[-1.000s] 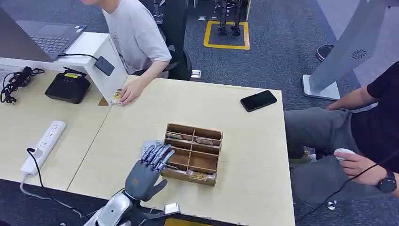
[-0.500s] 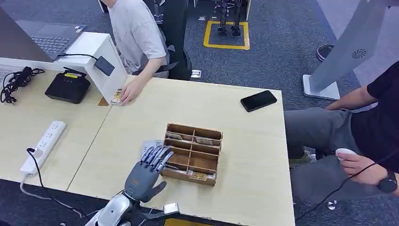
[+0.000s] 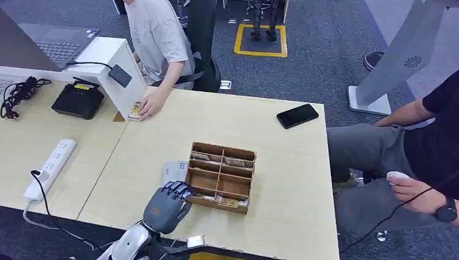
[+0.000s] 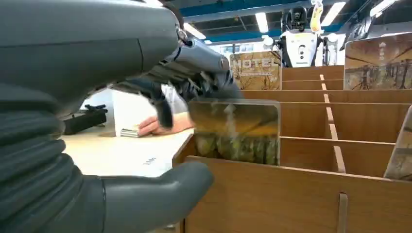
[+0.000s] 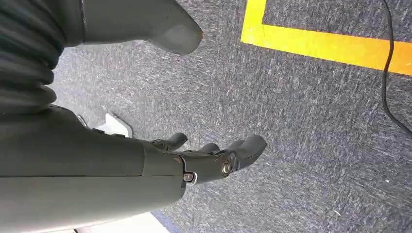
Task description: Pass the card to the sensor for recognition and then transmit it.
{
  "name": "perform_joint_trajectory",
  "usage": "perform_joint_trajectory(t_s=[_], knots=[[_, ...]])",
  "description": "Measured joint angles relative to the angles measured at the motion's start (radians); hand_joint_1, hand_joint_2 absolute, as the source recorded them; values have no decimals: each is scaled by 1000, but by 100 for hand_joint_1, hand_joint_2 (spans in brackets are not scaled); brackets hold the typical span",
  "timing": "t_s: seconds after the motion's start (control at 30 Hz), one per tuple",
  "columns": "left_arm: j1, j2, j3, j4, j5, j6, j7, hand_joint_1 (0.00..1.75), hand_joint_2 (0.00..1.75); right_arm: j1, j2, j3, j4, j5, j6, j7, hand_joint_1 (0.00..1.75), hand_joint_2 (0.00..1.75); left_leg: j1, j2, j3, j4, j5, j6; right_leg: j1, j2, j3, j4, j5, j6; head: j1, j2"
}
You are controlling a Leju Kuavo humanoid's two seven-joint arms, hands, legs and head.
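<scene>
A wooden card box (image 3: 222,173) with several compartments stands on the table's near half. My left hand (image 3: 165,203) is at its near-left corner, fingers curled down over the rim. In the left wrist view the dark fingers (image 4: 199,77) touch the top edge of a card (image 4: 233,131) with a yellow-green picture, standing upright behind the box wall (image 4: 291,204). The grey thumb (image 4: 160,194) lies outside that wall, apart from the card. The black sensor (image 3: 119,75) hangs on a white partition at the far left. My right hand (image 5: 204,160) hangs over the carpet, holding nothing.
A person's hand (image 3: 150,105) rests on a small card stack (image 3: 133,111) by the partition. A white card (image 3: 174,170) lies left of the box. A black phone (image 3: 297,115) lies far right. A power strip (image 3: 50,168) and black device (image 3: 78,100) sit left.
My left hand's fingers, stretched out over the box a second ago, have curled down onto the card at the box's near-left corner. The person at the back has barely moved.
</scene>
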Motion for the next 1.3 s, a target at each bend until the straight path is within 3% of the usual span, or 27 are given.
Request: perform_joint_trajectory(t_s=[0.8,0.9,1.0,1.1,1.3], knots=[[-14,1,-15,0,37,-9,-17,175,175,-2,0,1,0,-13,2,-3,0,175,0,0,0,0,0,0,0,0,0,0,0,0,0,0],[-14,1,-15,0,102,-17,-52,175,175,-2,0,2,0,-18,3,-2,0,175,0,0,0,0,0,0,0,0,0,0,0,0,0,0],[-13,-9,-18,-15,278,-37,-160,175,175,-2,0,8,0,-25,3,-2,0,175,0,0,0,0,0,0,0,0,0,0,0,0,0,0],[-26,-8,-48,-104,339,-52,-229,175,175,-3,0,13,0,-32,3,-4,0,175,0,0,0,0,1,1,0,0,0,0,0,0,0,0],[-173,57,-45,-366,388,-76,-180,175,175,-3,0,21,0,-50,1,-16,0,175,0,0,-1,0,2,1,0,0,0,1,2,-1,0,0]])
